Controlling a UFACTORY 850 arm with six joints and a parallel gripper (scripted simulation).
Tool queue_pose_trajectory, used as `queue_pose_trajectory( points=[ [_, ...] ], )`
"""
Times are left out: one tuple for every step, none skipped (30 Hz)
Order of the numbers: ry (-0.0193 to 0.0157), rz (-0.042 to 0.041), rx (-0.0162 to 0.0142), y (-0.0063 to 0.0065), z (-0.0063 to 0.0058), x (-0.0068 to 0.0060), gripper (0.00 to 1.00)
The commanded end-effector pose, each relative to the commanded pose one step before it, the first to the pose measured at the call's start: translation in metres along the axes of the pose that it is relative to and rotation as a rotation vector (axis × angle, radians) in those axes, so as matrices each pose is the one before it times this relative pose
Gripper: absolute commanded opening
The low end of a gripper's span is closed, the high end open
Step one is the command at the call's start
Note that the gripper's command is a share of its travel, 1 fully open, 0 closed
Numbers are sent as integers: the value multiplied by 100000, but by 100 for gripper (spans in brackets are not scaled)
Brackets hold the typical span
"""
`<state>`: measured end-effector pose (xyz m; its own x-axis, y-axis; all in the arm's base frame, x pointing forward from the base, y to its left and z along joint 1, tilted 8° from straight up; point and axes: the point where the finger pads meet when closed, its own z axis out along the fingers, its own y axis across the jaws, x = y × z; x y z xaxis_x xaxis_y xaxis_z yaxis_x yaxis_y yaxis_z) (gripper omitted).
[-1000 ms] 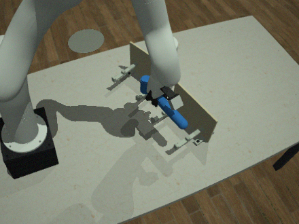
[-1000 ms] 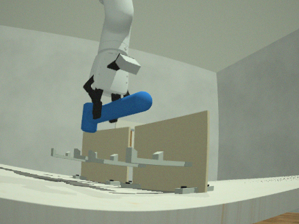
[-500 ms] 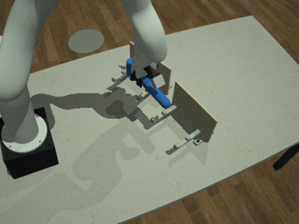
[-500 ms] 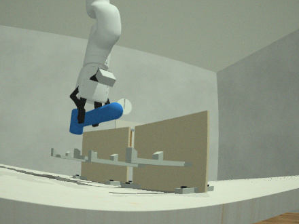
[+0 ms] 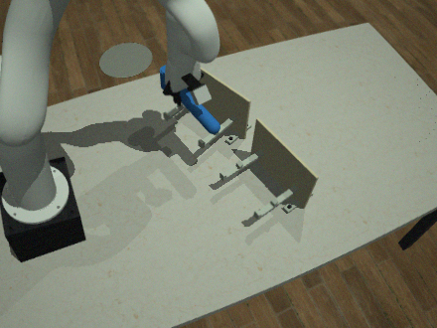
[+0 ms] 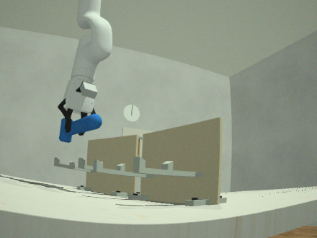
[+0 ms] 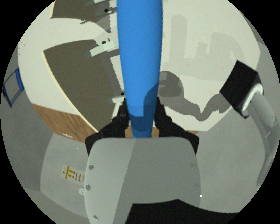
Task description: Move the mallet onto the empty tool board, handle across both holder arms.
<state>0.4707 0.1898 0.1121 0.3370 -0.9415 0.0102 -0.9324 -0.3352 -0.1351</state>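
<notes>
My gripper [image 5: 181,94] is shut on the blue mallet [image 5: 199,109] near its head end and holds it in the air over the far-left tool board [image 5: 228,102]. In the side view the mallet [image 6: 80,126] hangs well above the holder arms [image 6: 68,163], with its head at the left and its free end a little higher. The gripper also shows there [image 6: 76,122]. In the wrist view the handle [image 7: 140,53] runs straight away from the fingers. The second tool board [image 5: 285,169] stands to the right. Nothing lies on the arms of either board.
The holder arms [image 5: 216,132] of the far-left board and the holder arms [image 5: 238,169] of the second board stick out toward the robot base [image 5: 37,212], each with small upright pegs. In the side view the two boards stand side by side with a narrow gap between them.
</notes>
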Motion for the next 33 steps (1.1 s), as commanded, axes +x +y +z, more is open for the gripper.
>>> queue_pose_trajectory(
  points=[
    [2224,282,547,441,-221,-2389,0],
    [0,0,0,1,0,-4,0],
    [40,4,-27,-4,7,-12,0],
    [229,22,-152,-25,38,-68,0],
    [136,-2120,-52,-1,28,-49,0],
    [60,-3801,26,18,21,-34,0],
    [48,-4034,23,13,16,-26,0],
    [15,-3388,14,4,4,-4,0],
    [11,-2421,10,2,3,-3,0],
    [0,0,0,0,0,0,0],
    [0,0,0,0,0,0,0],
    [5,-1177,5,1,1,-2,0],
    [1,-209,1,0,0,0,0],
    [2,0,0,-1,16,1,0],
    [12,1,0,-7,100,7,0],
    [26,2,0,-16,244,17,0],
    [32,2,-1,-25,420,26,0],
    [18,-1,-3,-29,609,30,0],
    [-27,-5,-8,-24,791,26,0],
    [-106,-11,-19,-9,951,12,0],
    [-183,-14,-32,12,1042,-4,0],
    [197,13,13,-48,609,51,0],
    [126,7,10,-40,626,31,0],
    [50,1,2,-29,615,12,0],
    [-18,-2,-8,-17,577,-6,0],
    [-68,-4,-18,-6,514,-18,0],
    [0,0,0,0,0,0,0],
    [0,0,0,0,0,0,0],
    [-93,-5,-25,2,430,-24,0],
    [-95,-4,-26,6,333,-24,0],
    [-77,-3,-22,6,231,-19,0],
    [-49,-2,-14,5,134,-12,0],
    [-21,-1,-6,2,55,-5,0]
  ],
)
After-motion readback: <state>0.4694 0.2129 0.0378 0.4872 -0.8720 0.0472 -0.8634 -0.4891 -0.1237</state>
